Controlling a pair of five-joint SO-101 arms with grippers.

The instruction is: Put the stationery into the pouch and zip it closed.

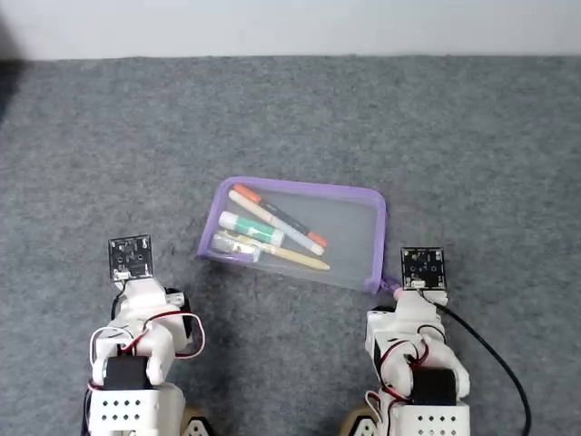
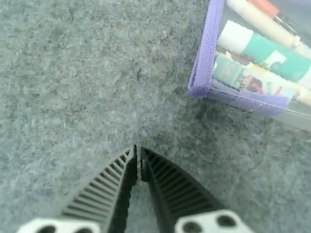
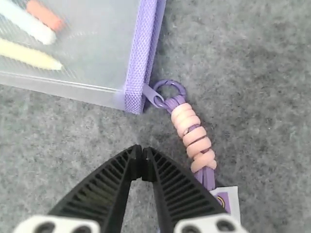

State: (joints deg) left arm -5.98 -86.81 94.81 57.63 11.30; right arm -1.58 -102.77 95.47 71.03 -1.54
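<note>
A clear pouch [image 1: 345,241] with purple trim lies flat in the middle of the grey carpet. Inside it I see a dark pen with orange ends, a whitish marker [image 1: 277,220], a green-banded glue stick [image 1: 251,228], a yellow pencil [image 1: 295,257] and a small packet [image 1: 234,246]. Its zipper pull, a pink and purple cord [image 3: 193,136], lies at the pouch's near right corner [image 3: 137,99]. My left gripper [image 2: 137,162] is shut and empty, a little short of the pouch's near left corner [image 2: 199,90]. Just short of the cord my right gripper [image 3: 142,162] is shut on nothing.
Grey carpet [image 1: 290,118] covers the whole table, with open room behind and beside the pouch. A black cable [image 1: 490,350] runs off from the right arm toward the near right edge.
</note>
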